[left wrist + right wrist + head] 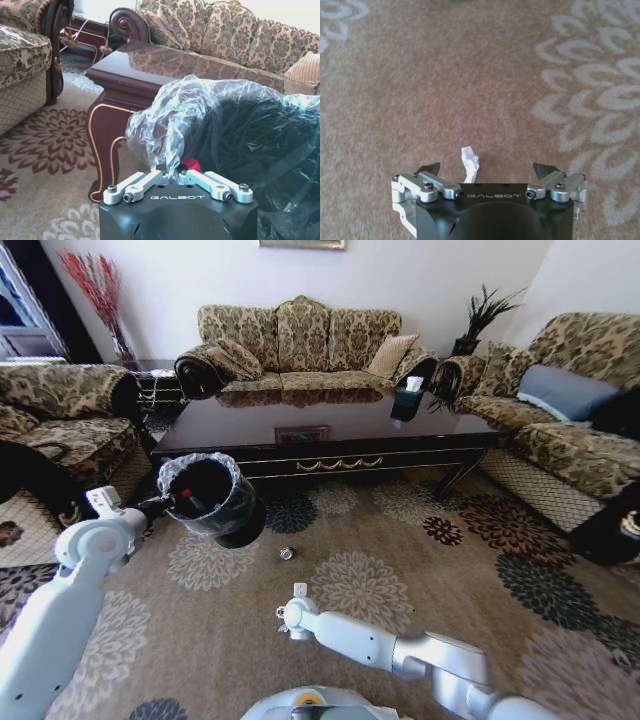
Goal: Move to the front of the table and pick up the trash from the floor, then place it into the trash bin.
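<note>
Progress stands partway: the robot faces the table (330, 435) from the front, and the bin (210, 498) is lifted off the floor (420, 570), tilted with its mouth toward the robot. A red cap (185, 494) shows inside the bin, which suggests the bottle is already deposited. Two pieces of trash remain on the floor: a small silvery piece (287, 553) in front of the table, just right of the bin, and a white paper scrap (469, 164) nearer the robot than the silvery piece. The left gripper (174, 176) is at the bin's near rim, its fingers drawn close together over the crinkled liner (165, 117), pinching the rim and carrying the bin; the left arm reaches forward from the robot's left side, with the bin held between the robot and the table's left end. The right arm extends low across the floor in front of the robot's base, forearm nearly level, gripper pointing down at the floor. The right gripper (487, 167) sits low over the floor with its jaws spread wide and holding nothing; the scrap lies between the fingers, nearer one of them, not yet gripped. Remaining work, as judged: close on the scrap, drop it in the bin, then collect the silvery piece.
</note>
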### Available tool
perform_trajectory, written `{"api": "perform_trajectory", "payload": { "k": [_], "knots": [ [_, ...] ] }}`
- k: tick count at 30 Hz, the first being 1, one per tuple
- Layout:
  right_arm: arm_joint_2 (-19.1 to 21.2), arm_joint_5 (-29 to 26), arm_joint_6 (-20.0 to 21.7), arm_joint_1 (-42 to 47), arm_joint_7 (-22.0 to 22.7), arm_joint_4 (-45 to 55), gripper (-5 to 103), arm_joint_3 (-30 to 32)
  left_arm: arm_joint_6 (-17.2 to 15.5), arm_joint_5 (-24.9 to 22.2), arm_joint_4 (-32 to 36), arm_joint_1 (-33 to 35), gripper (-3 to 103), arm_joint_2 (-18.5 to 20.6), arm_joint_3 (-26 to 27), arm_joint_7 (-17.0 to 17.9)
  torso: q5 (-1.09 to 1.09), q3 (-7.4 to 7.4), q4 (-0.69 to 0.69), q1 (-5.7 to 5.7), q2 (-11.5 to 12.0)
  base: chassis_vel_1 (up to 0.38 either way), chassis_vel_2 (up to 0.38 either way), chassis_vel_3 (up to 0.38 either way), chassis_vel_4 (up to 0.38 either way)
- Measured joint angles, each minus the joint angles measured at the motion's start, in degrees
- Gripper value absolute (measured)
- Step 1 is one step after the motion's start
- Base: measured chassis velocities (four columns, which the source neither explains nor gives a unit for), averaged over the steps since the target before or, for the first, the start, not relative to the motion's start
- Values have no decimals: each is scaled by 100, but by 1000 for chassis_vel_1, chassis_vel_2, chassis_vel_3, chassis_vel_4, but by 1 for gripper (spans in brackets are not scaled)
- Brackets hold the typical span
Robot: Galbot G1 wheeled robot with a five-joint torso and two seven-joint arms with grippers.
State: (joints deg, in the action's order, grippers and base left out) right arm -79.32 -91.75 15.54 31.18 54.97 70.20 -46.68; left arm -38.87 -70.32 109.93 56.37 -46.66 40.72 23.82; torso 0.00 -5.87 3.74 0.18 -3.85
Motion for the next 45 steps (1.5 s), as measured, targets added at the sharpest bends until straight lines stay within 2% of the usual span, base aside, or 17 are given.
{"api": "perform_trajectory", "payload": {
  "k": [7, 11, 12, 13, 16, 19, 22, 23, 26, 29, 33, 35, 37, 38, 45],
  "knots": [
    [-104, 179, 9, 48, -96, -106, 103, -201, 0, 3, 0, -10, 2, 18, -27, -4, 0, 0, 0, 0, 0, 0, 0, 0, 0],
    [-128, 266, 22, 66, -166, -178, 96, -301, 0, 5, 0, -12, 2, 45, -28, -6, 1, 0, 0, 0, 0, 0, 0, 0, 0],
    [-122, 319, 29, 76, -218, -201, 90, -349, 0, 5, 0, -11, 2, 61, -28, -11, 0, 0, 0, 0, 0, 0, 0, 0, 0],
    [-115, 345, 31, 82, -251, -210, 90, -371, 0, 5, -1, -10, 2, 68, -27, -12, 1, 0, 0, 0, 0, 0, 0, 0, 0],
    [-90, 453, 36, 106, -406, -298, 74, -418, 0, 5, -16, -8, 2, 98, -22, -20, 0, 0, 0, 0, 0, 0, 0, 0, 0],
    [-91, 495, 44, 108, -480, -354, 69, -418, 0, 5, -21, -10, 2, 102, -22, -21, 1, 0, 0, 0, 0, 0, 0, 0, 0],
    [-91, 575, 54, 108, -605, -451, 53, -416, 0, 10, -23, -14, 2, 97, -36, -23, -1, 1, 2, 0, 0, 0, 0, 0, 0],
    [-91, 575, 54, 108, -605, -451, 53, -416, 0, 10, -23, -14, 2, 97, -36, -23, -1, 1, 2, 0, 0, 0, 0, 0, 0],
    [-79, 631, 58, 104, -655, -477, 37, -413, 0, 36, -45, -19, 2, 85, -51, -28, 0, 1, 2, 0, -1, 0, 0, 0, 0],
    [-43, 638, 58, 87, -665, -425, 33, -415, 0, 43, -58, -30, 2, 85, -60, -30, 0, 0, 0, 0, 0, 0, 0, 0, 0],
    [48, 624, 58, 23, -671, -179, 11, -444, 0, 51, -85, -72, 2, 86, -88, -34, 1, -1, -1, 1, 0, 0, 0, 0, 0],
    [70, 614, 58, 12, -670, -112, 11, -453, 0, 55, -88, -78, 2, 83, -96, -35, 1, -1, -1, 0, 0, 0, 0, 0, 0],
    [119, 598, 58, -7, -670, 19, 2, -475, 0, 71, -94, -87, 2, 72, -117, -41, 1, -1, 0, 0, 0, 0, 0, 0, 0],
    [136, 598, 58, -16, -667, 60, 1, -479, 0, 77, -97, -88, 2, 67, -122, -45, 1, -1, 0, 1, 0, 0, 0, 0, 0],
    [377, 550, 69, -140, -644, 474, 0, -568, 0, 89, -130, -86, 2, 81, -126, -62, 0, 0, -1, 0, 0, 0, 0, 0, 0]
  ]
}}
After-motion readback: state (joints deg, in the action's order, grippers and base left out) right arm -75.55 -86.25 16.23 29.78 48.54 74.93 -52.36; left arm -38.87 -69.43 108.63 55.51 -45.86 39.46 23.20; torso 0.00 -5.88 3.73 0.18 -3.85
